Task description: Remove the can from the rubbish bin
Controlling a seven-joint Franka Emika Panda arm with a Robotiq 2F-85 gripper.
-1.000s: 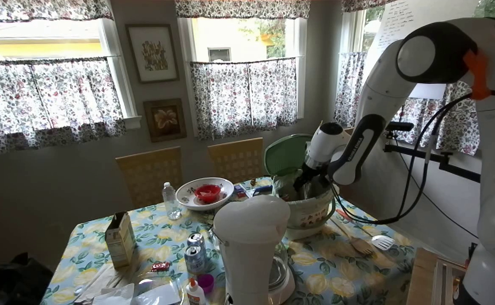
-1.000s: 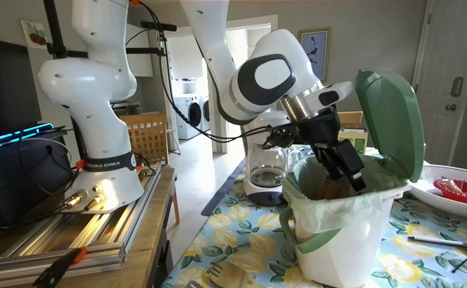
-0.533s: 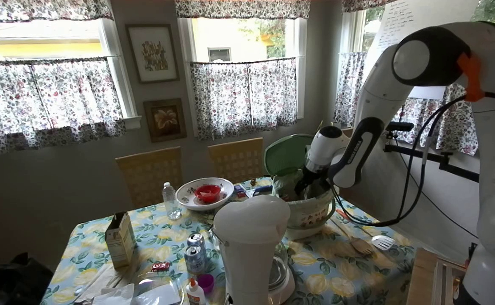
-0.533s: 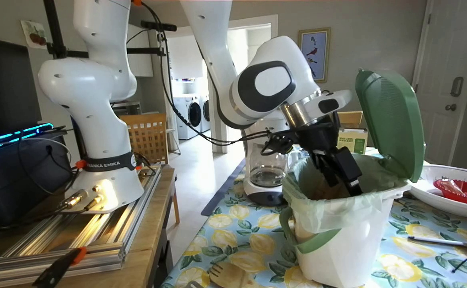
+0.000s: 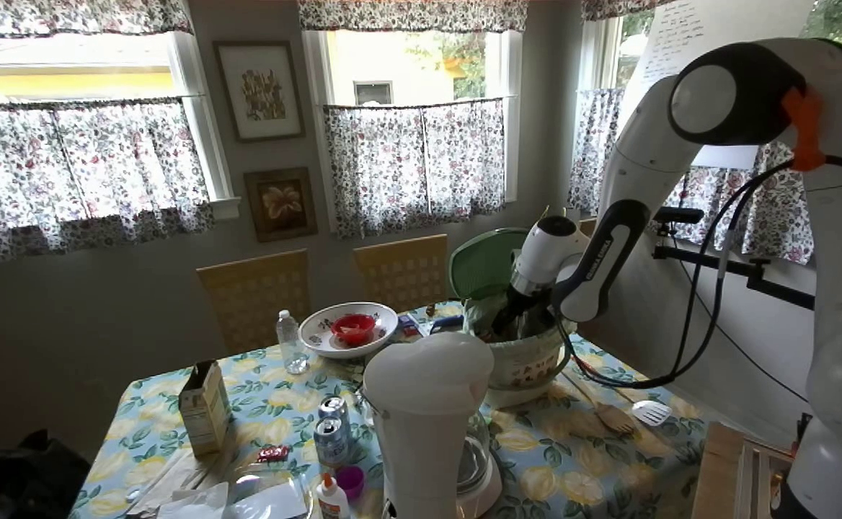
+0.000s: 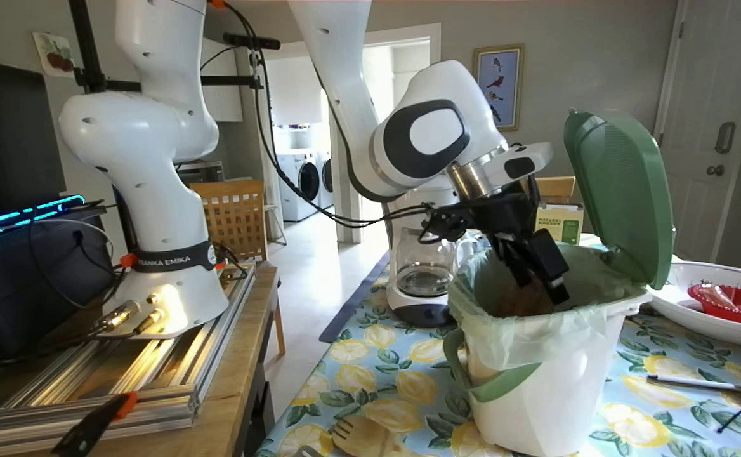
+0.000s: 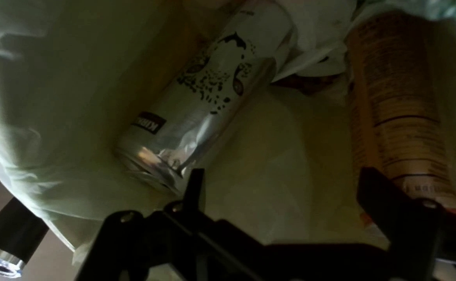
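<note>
— Which containers do we see in an exterior view?
— We see a white dish (image 5: 314, 339) with a red bowl (image 5: 353, 340) in it and, near the dish, the bin (image 5: 525, 371).
— What else do we learn of the bin in an exterior view?
— Its green lid (image 6: 624, 197) stands raised, a pale bag (image 6: 535, 336) lines it, and we see a brown thing (image 6: 513, 302) inside, too shaded to name.
— In the wrist view, where is our can (image 7: 208, 89)?
— It is inside the bag, apart from a brown tube (image 7: 399, 109). Its long axis runs slantwise, lower left to upper right, and the end by the printed KIRK points lower left, near one finger (image 7: 195, 189); we cannot tell whether they touch.
— And our gripper (image 7: 280, 183)?
— Its jaws stand wide apart, with bag showing between them.
</note>
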